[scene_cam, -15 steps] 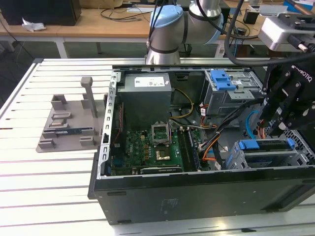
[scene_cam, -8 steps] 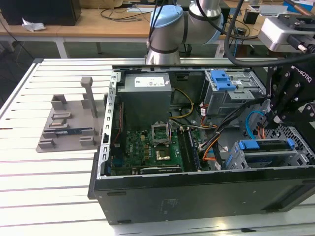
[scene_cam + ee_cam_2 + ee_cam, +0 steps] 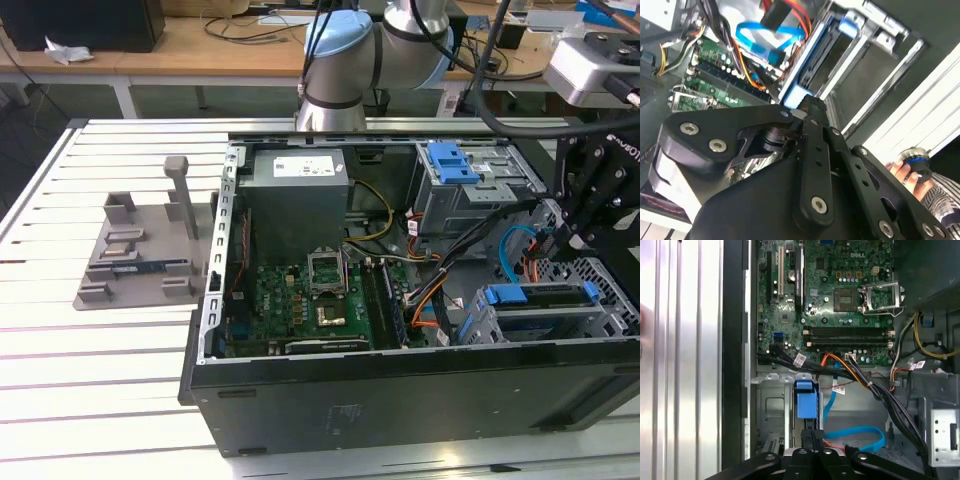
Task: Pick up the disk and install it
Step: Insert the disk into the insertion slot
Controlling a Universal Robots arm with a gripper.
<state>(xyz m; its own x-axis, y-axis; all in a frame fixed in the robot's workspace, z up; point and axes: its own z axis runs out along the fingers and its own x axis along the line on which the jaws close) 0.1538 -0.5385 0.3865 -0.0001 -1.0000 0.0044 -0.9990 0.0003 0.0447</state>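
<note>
The disk (image 3: 535,296) sits on edge in the lower drive bay at the exterior view's right end of the open computer case, its blue frame running along its top. In the first wrist view the frame's blue end (image 3: 806,400) lies just beyond my gripper (image 3: 815,434). My gripper (image 3: 572,240) hangs black right above the disk. Its fingers are shut together with nothing visibly between them. I cannot tell whether the tips touch the disk. In the second wrist view the gripper (image 3: 812,102) ends beside the disk's blue corner (image 3: 795,95).
Blue and orange cables (image 3: 855,437) run close beside the bay. In the case are a motherboard (image 3: 300,310), a grey power-supply box (image 3: 300,195) and an upper cage with a blue latch (image 3: 450,160). A grey fixture (image 3: 140,250) stands on the slatted table. A person's hand (image 3: 905,170) holds a small device.
</note>
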